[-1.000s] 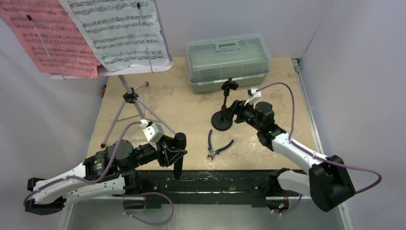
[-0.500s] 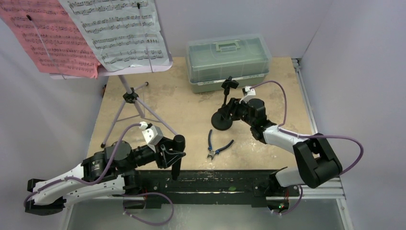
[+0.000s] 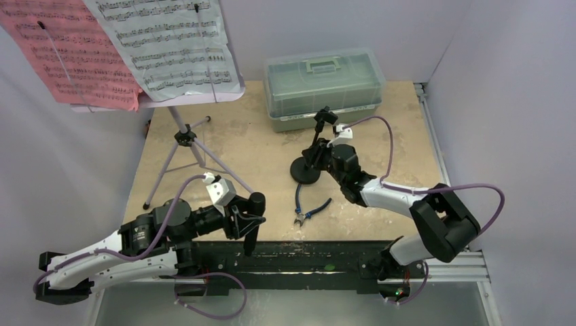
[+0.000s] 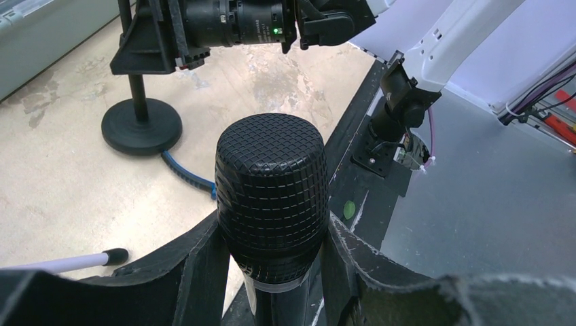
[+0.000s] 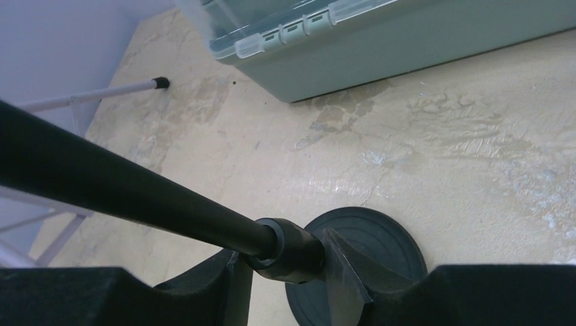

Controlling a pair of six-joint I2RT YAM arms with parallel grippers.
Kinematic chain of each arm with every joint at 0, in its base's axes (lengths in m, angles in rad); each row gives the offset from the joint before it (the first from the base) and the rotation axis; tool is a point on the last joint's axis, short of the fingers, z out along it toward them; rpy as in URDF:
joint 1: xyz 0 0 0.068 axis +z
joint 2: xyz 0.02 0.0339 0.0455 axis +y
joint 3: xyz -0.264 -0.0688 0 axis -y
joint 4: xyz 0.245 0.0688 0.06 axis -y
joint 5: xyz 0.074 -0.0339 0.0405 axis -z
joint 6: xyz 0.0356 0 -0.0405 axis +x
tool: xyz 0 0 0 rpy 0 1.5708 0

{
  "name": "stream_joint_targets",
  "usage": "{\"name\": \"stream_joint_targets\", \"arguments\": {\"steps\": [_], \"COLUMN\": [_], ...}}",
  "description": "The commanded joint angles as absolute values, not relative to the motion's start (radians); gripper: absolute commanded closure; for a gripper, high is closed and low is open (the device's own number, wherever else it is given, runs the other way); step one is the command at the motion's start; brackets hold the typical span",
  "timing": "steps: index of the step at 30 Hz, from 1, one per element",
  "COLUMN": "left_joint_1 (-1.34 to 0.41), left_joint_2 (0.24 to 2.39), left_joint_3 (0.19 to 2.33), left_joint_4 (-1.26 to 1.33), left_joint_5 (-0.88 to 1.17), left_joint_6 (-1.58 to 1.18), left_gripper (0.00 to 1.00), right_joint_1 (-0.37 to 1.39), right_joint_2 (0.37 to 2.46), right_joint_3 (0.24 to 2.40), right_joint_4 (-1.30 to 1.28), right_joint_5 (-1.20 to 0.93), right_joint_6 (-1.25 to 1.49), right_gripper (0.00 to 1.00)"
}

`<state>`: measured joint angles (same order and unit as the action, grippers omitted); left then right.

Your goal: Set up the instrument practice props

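- Two tools grip props: left tool (image 4: pixel 272 268) holds the black microphone (image 4: pixel 272 180).
- Right tool (image 5: pixel 289 261) clamps the black round-based stand (image 5: pixel 102 178), at six o'clock of the green toolbox (image 3: pixel 323 87).

We count two sheets of music at the upper left of the frame: one pink sheet (image 3: pixel 61 54) and one white sheet (image 3: pixel 170 44). We see one lilac music stand (image 3: pixel 185 138) below them, with three tripod legs. There is one black microphone (image 3: pixel 254 221) at the lower centre-left, and one black round-based stand (image 3: pixel 305 172) near the middle. We count one green toolbox (image 3: pixel 322 88) at the upper centre and one pair of blue-handled pliers (image 3: pixel 309 209) below the middle. Two robot arms complete our tally: one left arm (image 3: pixel 109 255) at the lower left and one right arm (image 3: pixel 394 197) at the lower right.
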<state>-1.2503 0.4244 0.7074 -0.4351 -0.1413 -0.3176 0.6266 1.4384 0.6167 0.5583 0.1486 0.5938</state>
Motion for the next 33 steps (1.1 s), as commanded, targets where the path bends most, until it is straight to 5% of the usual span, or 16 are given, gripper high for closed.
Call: {"name": "stream_joint_targets", "arguments": {"steps": [1,7,15,18,23,29,33], "left_joint_1": [-1.249,-1.249,-1.249,-1.249,-1.249,-1.249,-1.249], "left_joint_2": [0.437,0.439,0.430,0.426,0.423,0.430,0.446], "left_joint_3": [0.713,0.715,0.713,0.712,0.713,0.713,0.715], "left_joint_4": [-0.400,-0.402,-0.409,-0.411,-0.415,-0.419,-0.428], "left_joint_5": [-0.144,-0.161,-0.185,-0.194,-0.210,-0.232,-0.258], "left_joint_6": [-0.298,-0.302,-0.308,-0.314,-0.315,-0.319,-0.324], "left_gripper": [1.00,1.00,1.00,1.00,1.00,1.00,1.00], "right_joint_1": [0.695,0.853,0.990,1.011,1.017,1.020,1.020], "right_joint_2": [1.481,1.544,1.682,1.696,1.660,1.526,1.412], "right_joint_3": [0.683,0.834,1.014,1.040,1.021,0.898,0.768], "right_joint_4": [0.462,0.221,-0.146,-0.169,-0.125,0.042,0.114], "right_joint_5": [0.335,0.643,0.876,0.885,0.837,0.701,0.533], "right_joint_6": [0.757,0.914,1.158,1.149,1.064,0.888,0.774], "right_gripper": [0.72,0.96,0.94,0.81,0.43,0.10,0.03]}}
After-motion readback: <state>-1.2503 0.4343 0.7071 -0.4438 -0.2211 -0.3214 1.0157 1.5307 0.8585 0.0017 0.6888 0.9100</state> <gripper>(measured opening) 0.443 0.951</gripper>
